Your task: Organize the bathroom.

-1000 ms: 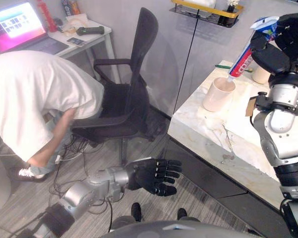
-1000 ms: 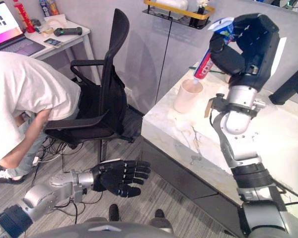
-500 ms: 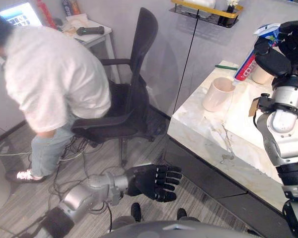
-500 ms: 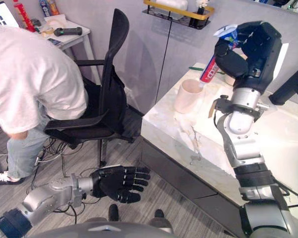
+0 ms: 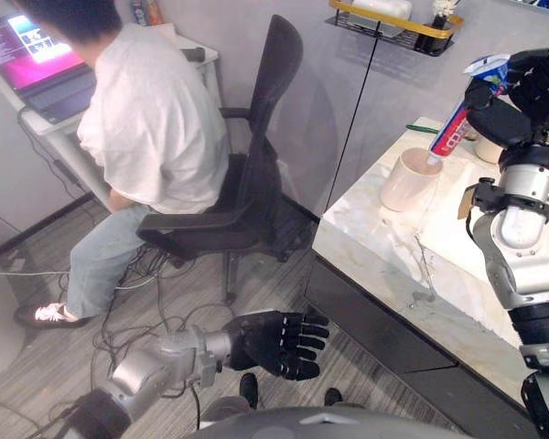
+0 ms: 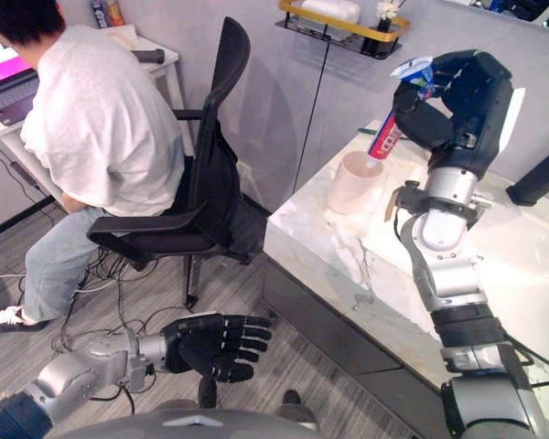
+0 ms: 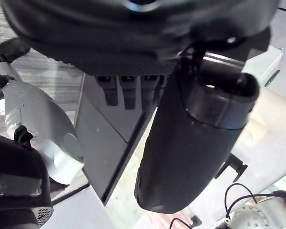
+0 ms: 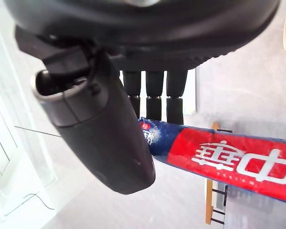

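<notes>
Toothpaste tube (image 5: 459,116) sits pinched in the right hand (image 5: 522,91) at the upper right of the left eye view, thumb and fingers curled round its upper half, cap end angled down and just over the rim of the pale cup (image 5: 410,179) on the marble counter (image 5: 384,247). The step in hand looks like dropping the tube into that cup — the next move calls for lowering the tip well inside the mouth, then releasing so the tube leans on the wall without tipping the cup. The left hand (image 5: 279,342) hangs low over the floor at the bottom centre, fingers straight and spread, holding nothing. A yellow shelf (image 5: 398,18) hangs on the wall above the counter. Compared with a second ago, the tube's tip has stayed near the cup's rim, while the person in a white shirt (image 5: 156,128) at the upper left — earlier bent toward the floor — now sits upright on the black chair (image 5: 256,165) facing a laptop (image 5: 37,64)
</notes>
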Robot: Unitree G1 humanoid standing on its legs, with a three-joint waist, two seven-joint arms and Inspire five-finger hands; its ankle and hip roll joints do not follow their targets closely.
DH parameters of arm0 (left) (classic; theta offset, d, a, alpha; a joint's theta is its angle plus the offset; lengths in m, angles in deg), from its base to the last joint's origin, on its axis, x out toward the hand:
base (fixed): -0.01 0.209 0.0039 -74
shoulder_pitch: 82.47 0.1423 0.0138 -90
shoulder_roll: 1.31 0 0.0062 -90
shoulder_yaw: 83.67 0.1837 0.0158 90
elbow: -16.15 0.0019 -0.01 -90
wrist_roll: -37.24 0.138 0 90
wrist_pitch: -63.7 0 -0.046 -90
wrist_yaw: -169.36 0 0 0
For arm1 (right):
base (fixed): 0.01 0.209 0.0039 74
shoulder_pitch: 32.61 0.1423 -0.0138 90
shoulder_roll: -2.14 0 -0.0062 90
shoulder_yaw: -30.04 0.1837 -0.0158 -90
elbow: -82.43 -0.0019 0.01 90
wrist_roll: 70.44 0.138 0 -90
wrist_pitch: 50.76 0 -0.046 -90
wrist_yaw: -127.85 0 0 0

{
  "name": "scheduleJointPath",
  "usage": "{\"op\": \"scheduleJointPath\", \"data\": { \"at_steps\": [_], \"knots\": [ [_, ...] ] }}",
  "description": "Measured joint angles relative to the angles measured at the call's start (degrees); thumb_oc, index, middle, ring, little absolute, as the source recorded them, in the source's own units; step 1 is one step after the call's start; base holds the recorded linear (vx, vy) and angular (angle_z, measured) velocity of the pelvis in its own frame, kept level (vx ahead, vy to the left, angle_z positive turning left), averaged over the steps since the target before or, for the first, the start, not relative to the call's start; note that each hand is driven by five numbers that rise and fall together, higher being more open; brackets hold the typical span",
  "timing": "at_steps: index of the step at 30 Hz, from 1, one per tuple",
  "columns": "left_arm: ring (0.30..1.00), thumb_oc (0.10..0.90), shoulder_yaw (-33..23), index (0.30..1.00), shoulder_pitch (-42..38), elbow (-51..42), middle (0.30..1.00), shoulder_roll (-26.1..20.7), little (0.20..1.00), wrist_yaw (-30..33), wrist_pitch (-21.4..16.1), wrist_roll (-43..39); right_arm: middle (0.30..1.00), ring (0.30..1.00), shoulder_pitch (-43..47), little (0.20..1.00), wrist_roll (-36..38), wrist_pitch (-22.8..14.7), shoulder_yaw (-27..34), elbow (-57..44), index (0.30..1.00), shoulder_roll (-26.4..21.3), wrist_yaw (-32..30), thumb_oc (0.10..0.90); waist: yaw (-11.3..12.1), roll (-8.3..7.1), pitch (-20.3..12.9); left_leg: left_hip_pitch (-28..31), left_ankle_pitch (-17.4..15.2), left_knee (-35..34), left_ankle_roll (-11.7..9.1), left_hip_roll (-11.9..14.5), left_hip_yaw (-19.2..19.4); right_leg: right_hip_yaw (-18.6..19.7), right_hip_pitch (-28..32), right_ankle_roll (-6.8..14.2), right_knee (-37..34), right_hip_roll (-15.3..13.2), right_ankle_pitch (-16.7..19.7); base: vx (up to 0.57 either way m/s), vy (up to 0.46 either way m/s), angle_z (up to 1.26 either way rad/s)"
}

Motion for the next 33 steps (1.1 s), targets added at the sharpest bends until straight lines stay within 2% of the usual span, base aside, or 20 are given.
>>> {"op": "scheduleJointPath", "data": {
  "at_steps": [5, 9, 14, 23, 24, 25, 33],
  "knots": [
    [0.900, 0.800, 0.00, 0.900, 0.49, -0.02, 0.900, -0.81, 0.900, -0.26, 0.01, 0.01, 0.300, 0.300, -1.94, 0.300, 0.08, 0.37, -0.07, -0.01, 0.300, 2.53, 0.34, 0.400, -0.01, 0.10, -0.06, -0.08, 0.04, -0.02, -0.06, 0.07, -0.12, -0.19, 0.02, -0.11, 0.00, 0.06, -0.06, 0.03, -0.051, 0.02],
    [0.900, 0.800, 0.17, 0.900, 1.94, -0.08, 0.900, -1.19, 0.900, -0.55, -0.02, 0.02, 0.300, 0.300, -4.40, 0.300, 0.77, 2.27, -0.34, 0.02, 0.300, 5.14, 1.45, 0.400, -0.21, 0.32, -0.19, -0.13, 0.01, -0.01, -0.09, 0.09, -0.10, -0.26, -0.02, -0.21, 0.00, 0.07, -0.13, 0.00, 0.000, 0.00],
    [0.900, 0.800, 0.16, 0.900, 1.93, -0.53, 0.900, -1.22, 0.900, -0.54, -0.08, 0.00, 0.300, 0.300, -4.76, 0.300, 0.98, 4.00, -2.04, 1.64, 0.300, 5.15, 2.08, 0.400, -0.20, 0.66, -0.39, -0.21, 0.02, -0.02, -0.10, 0.11, -0.08, -0.39, -0.05, -0.24, 0.01, 0.08, -0.14, 0.00, 0.000, 0.00],
    [0.900, 0.800, 0.16, 0.900, 1.94, -0.54, 0.900, -1.24, 0.900, -0.54, -0.12, 0.00, 0.300, 0.300, -4.77, 0.300, 0.94, 4.06, -2.08, 1.64, 0.300, 5.15, 2.44, 0.400, -0.18, 0.66, -0.39, -0.20, 0.03, -0.02, -0.11, 0.14, -0.03, -0.40, -0.05, -0.24, 0.01, 0.11, -0.15, 0.00, 0.000, 0.00],
    [0.900, 0.800, 0.16, 0.900, 1.94, -0.54, 0.900, -1.24, 0.900, -0.54, -0.12, 0.00, 0.505, 0.505, -4.77, 0.505, 0.94, 4.07, -2.09, 1.63, 0.505, 5.15, 2.44, 0.536, -0.19, 0.66, -0.39, -0.21, 0.03, -0.02, -0.11, 0.14, -0.04, -0.40, -0.05, -0.24, 0.01, 0.11, -0.15, 0.00, 0.000, 0.00],
    [0.900, 0.800, 0.17, 0.900, 1.94, -0.54, 0.900, -1.24, 0.900, -0.53, -0.12, 0.00, 0.900, 0.900, -4.77, 0.900, 0.95, 4.07, -2.11, 1.64, 0.900, 5.15, 2.45, 0.800, -0.19, 0.66, -0.39, -0.21, 0.03, -0.02, -0.11, 0.14, -0.03, -0.40, -0.05, -0.24, 0.01, 0.11, -0.15, 0.00, 0.000, 0.00],
    [0.900, 0.800, 0.17, 0.900, 1.94, -0.56, 0.900, -1.24, 0.900, -0.01, -0.38, 0.00, 0.900, 0.900, -6.49, 0.900, 1.00, 5.29, -2.39, 1.31, 0.900, 5.25, 2.50, 0.800, -0.18, 0.66, -0.39, -0.22, 0.02, -0.02, -0.12, 0.14, 0.09, -0.38, -0.08, -0.25, 0.01, 0.11, -0.15, -0.01, 0.008, 0.00]
  ]
}}
